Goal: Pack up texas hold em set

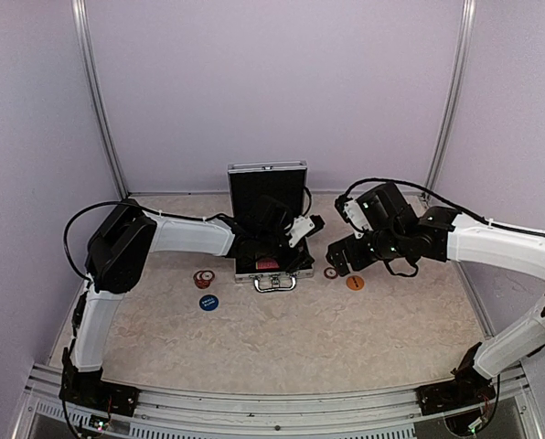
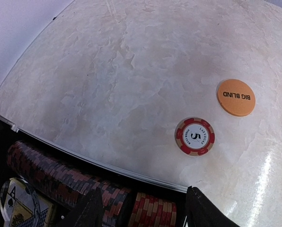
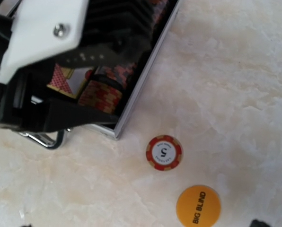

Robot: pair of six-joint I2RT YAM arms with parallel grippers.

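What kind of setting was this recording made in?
Probably a lab robot cell, not a home: plain lilac panels, aluminium frame posts, and two arms bolted to a marble-patterned table.

Bright even light, tabletop glare, blurred wrist views

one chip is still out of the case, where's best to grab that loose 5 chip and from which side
Likely by its rim, at two opposite edge points, coming straight down from above. The 5 chip lies flat on the table, so only its thin edge offers a hold. It sits apart from the case corner and the Big Blind button, leaving room around it.
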